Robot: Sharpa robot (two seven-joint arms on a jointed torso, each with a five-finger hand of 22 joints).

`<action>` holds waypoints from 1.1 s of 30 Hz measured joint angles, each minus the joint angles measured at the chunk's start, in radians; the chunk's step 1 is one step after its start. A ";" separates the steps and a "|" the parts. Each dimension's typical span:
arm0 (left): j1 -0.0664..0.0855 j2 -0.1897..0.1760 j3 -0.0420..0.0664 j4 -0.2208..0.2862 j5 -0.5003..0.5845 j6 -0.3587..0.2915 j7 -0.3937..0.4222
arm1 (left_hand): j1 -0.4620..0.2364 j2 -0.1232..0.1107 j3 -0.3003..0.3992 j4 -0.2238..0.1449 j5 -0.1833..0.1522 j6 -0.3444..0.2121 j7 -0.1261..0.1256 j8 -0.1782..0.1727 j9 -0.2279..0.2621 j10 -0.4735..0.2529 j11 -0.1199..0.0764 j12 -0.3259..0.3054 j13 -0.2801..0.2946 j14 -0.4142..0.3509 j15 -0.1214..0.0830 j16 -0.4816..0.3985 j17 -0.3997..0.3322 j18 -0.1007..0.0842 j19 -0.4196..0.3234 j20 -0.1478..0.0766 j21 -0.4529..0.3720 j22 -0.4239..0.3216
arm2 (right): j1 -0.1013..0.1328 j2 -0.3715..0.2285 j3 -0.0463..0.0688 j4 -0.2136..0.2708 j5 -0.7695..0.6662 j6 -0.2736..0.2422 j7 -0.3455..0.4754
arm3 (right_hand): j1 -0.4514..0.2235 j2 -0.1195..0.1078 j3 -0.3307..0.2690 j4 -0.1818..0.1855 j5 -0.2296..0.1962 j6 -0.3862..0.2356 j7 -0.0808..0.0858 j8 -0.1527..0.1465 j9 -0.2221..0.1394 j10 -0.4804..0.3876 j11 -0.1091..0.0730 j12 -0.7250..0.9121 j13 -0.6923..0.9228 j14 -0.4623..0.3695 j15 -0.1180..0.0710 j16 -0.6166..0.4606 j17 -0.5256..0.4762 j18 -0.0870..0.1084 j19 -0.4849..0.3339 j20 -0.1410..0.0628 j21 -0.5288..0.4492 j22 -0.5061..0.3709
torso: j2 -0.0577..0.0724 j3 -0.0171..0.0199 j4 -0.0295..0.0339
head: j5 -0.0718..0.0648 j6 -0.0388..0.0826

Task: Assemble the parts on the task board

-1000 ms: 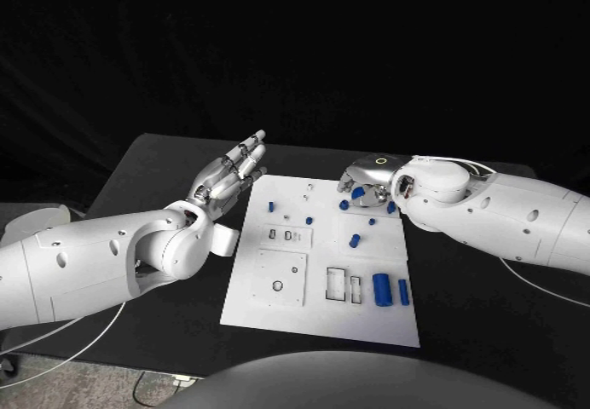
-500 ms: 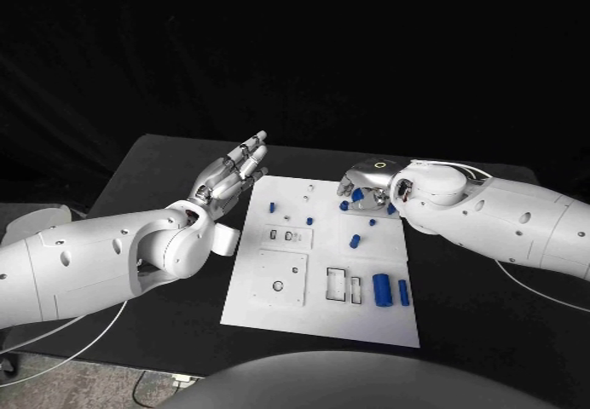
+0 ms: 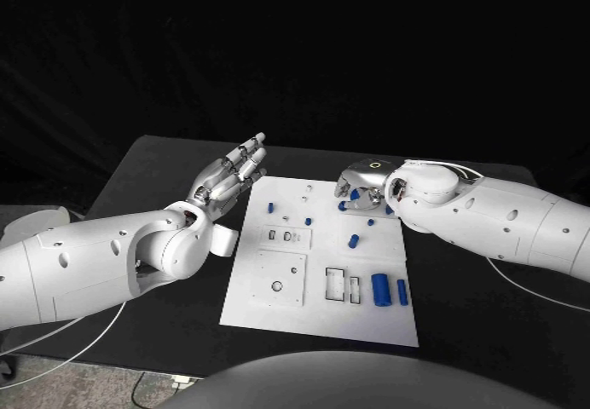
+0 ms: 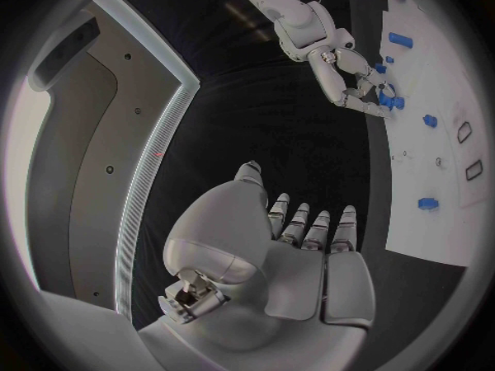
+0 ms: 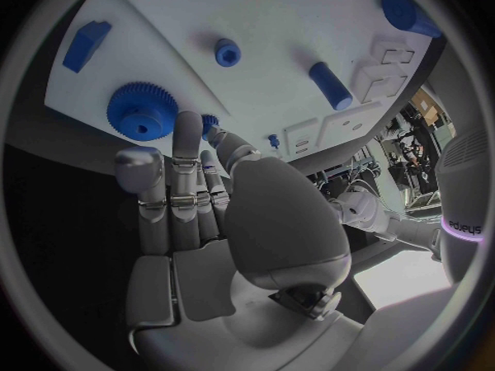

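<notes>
While several blue parts (image 3: 381, 290) are left lying loose on the task board (image 3: 322, 324), a blue gear (image 5: 141, 110) just beyond the right hand's (image 3: 363, 181) partly curled, empty fingers (image 5: 186, 152) is approached; the left hand (image 3: 228, 176) is held open, well clear, with most assembly judged outstanding

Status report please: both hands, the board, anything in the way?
Left hand open, off the task board. Right hand over far edge by the blue gear, holding nothing. Path clear.
</notes>
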 measured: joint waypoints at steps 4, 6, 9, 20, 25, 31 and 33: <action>0.000 0.001 0.000 0.000 0.000 0.001 -0.001 | 0.005 -0.005 0.002 -0.002 0.004 0.000 0.000 0.000 0.000 0.000 0.000 0.000 0.000 0.000 0.000 0.000 0.000 0.000 0.000 0.000 0.000 0.000 | -0.015 0.011 0.000 -0.020 0.002 -0.005 0.002 | 0.000 0.000 0.015 0.002 0.000 0.012 -0.001 0.003 0.003 0.013 -0.002 0.000 0.000 0.000 0.000 0.007 0.004 0.000 0.000 0.000 0.004 0.007 | 0.000 0.0000 0.0008 | 0.002 0.000; 0.000 0.001 0.000 0.000 0.000 0.002 -0.002 | 0.005 -0.005 0.003 -0.003 0.004 0.000 0.000 0.000 0.000 0.000 0.000 0.000 0.000 0.000 0.000 0.000 0.000 0.000 0.000 0.000 0.000 0.000 | -0.021 0.015 0.000 -0.028 0.002 -0.007 0.004 | -0.003 -0.003 0.022 0.003 0.004 0.022 -0.001 0.008 0.006 0.021 -0.001 0.000 0.000 -0.004 0.004 0.007 0.007 0.000 -0.001 0.001 0.007 0.009 | 0.000 0.0002 0.0011 | 0.003 0.000; -0.001 0.001 0.000 0.000 0.000 0.003 -0.003 | 0.005 -0.005 0.003 -0.003 0.006 0.001 0.001 0.000 0.000 0.000 0.000 0.000 0.000 0.000 0.000 0.000 0.000 0.000 0.000 0.000 0.000 0.000 | -0.027 0.018 0.000 -0.036 0.004 -0.013 0.008 | -0.005 -0.005 0.033 0.006 0.004 0.032 -0.003 0.008 0.009 0.034 -0.002 0.000 -0.001 -0.006 0.006 0.011 0.009 0.000 -0.004 0.004 0.007 0.009 | -0.001 0.0005 0.0016 | 0.005 0.000; -0.001 0.001 0.000 -0.001 0.000 0.007 -0.007 | 0.009 -0.001 0.005 0.000 0.010 0.005 0.005 0.000 0.000 0.000 0.007 0.002 0.000 0.000 0.000 0.000 0.000 0.000 0.002 0.002 0.001 0.001 | -0.036 0.020 0.002 -0.047 0.012 -0.046 0.029 | -0.013 -0.024 0.091 0.003 0.010 0.112 -0.004 0.042 0.033 0.138 -0.016 0.016 0.002 -0.014 0.007 0.020 0.021 0.000 -0.013 0.008 0.012 0.029 | -0.002 -0.0003 -0.0003 | 0.012 0.000; -0.001 0.002 0.000 -0.002 0.000 0.008 -0.009 | 0.013 0.003 0.005 0.000 0.015 0.007 0.007 0.000 0.000 0.003 0.011 0.006 0.000 0.004 0.004 0.004 0.001 0.000 0.004 0.004 0.004 0.001 | -0.037 0.005 0.001 -0.038 0.021 -0.082 0.045 | 0.001 -0.037 0.113 -0.005 0.018 0.146 -0.003 0.059 0.046 0.162 -0.004 0.028 0.002 -0.014 0.007 0.026 0.026 0.000 -0.010 0.003 0.035 0.059 | -0.003 -0.0003 0.0001 | 0.016 0.000; -0.002 0.000 0.000 -0.001 0.000 0.008 -0.011 | 0.013 0.003 0.008 -0.003 0.015 0.007 0.007 0.003 0.001 0.003 0.011 0.006 0.000 0.004 0.004 0.004 0.001 0.000 0.004 0.004 0.004 0.001 | -0.006 -0.002 0.003 -0.016 0.041 -0.117 0.053 | 0.003 -0.039 0.113 -0.005 0.012 0.152 -0.002 0.065 0.046 0.168 0.000 0.028 0.003 -0.010 0.003 0.030 0.028 0.000 -0.009 0.001 0.042 0.072 | -0.003 -0.0006 0.0003 | 0.021 0.000; -0.002 0.000 0.000 -0.001 0.000 0.008 -0.013 | 0.013 0.003 0.008 -0.003 0.015 0.007 0.007 0.004 0.001 0.003 0.011 0.006 0.000 0.004 0.004 0.004 0.001 0.000 0.004 0.004 0.004 0.001 | 0.010 0.002 0.007 -0.011 0.048 -0.124 0.053 | 0.003 -0.039 0.115 -0.004 0.006 0.152 -0.002 0.065 0.046 0.168 0.000 0.027 0.003 -0.010 0.003 0.030 0.028 0.000 -0.009 0.001 0.042 0.074 | -0.003 -0.0012 0.0002 | 0.024 0.000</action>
